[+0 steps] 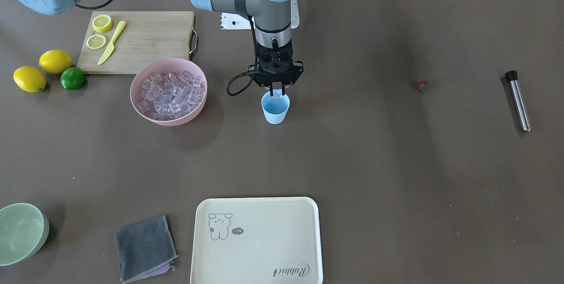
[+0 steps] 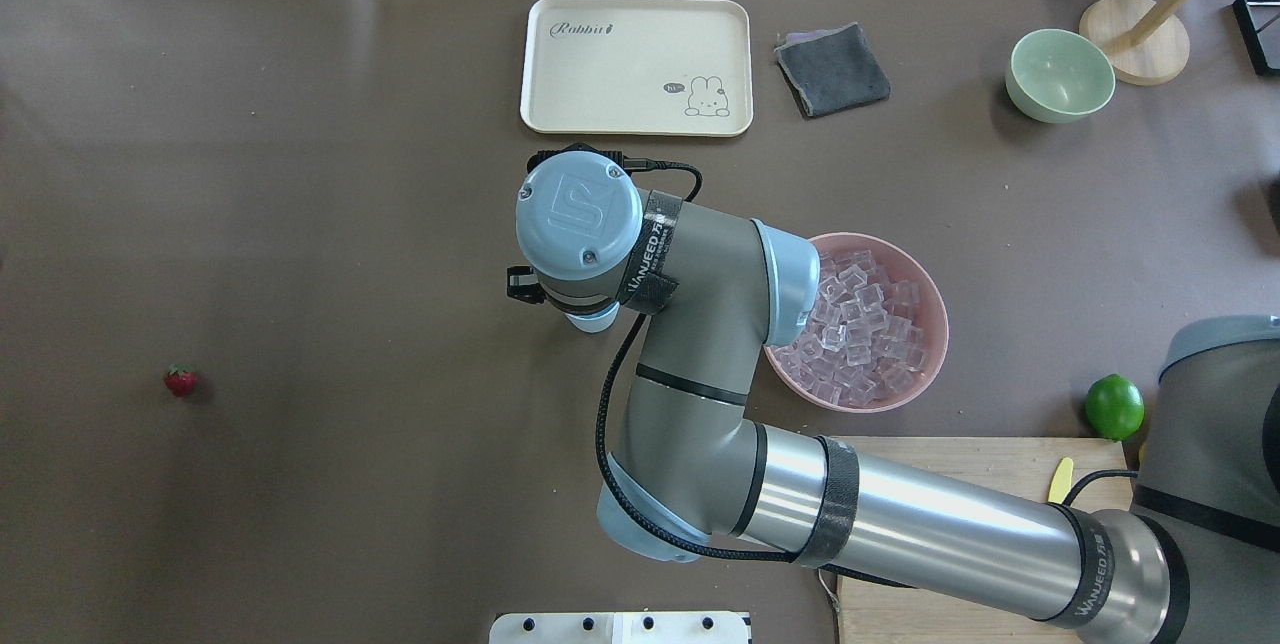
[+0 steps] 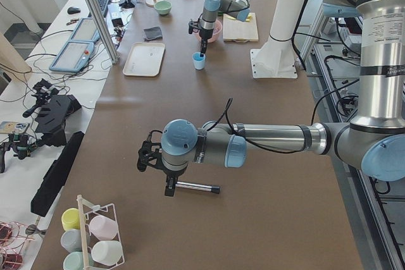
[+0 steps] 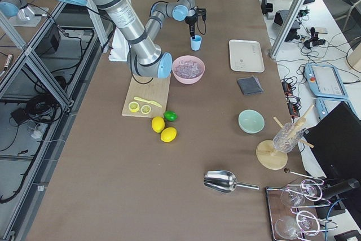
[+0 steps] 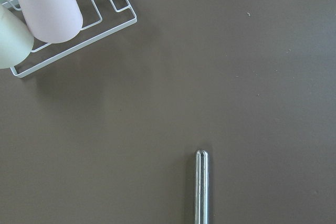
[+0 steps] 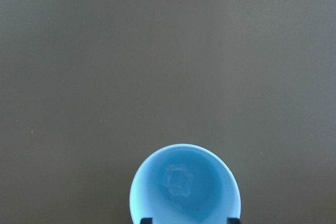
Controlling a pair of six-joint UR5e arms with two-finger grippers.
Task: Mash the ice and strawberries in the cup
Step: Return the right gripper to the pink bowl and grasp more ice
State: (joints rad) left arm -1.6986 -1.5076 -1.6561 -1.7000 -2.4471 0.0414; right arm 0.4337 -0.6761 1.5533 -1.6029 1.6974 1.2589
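Observation:
The light blue cup [image 1: 276, 111] stands mid-table, and a faint ice cube [image 6: 178, 179] lies on its bottom. My right gripper [image 1: 277, 94] hangs straight down over the cup's rim, its jaws opening. Only its fingertips [image 6: 146, 220] show at the lower edge of the right wrist view. A heap of ice [image 1: 172, 92] fills the pink bowl [image 1: 135, 99] beside the cup. The strawberry [image 1: 423, 86] lies alone on the table, far from both grippers. My left gripper [image 3: 169, 188] hovers by a steel muddler [image 3: 197, 187]; I cannot tell its state.
The muddler [image 1: 517, 101] lies toward the robot's left. A cutting board [image 1: 145, 41] with lemon halves and a yellow knife, two lemons and a lime [image 1: 72, 78] sit past the bowl. A cream tray [image 1: 257, 240], grey cloth [image 1: 144, 246] and pale green bowl [image 1: 22, 231] line the operators' edge.

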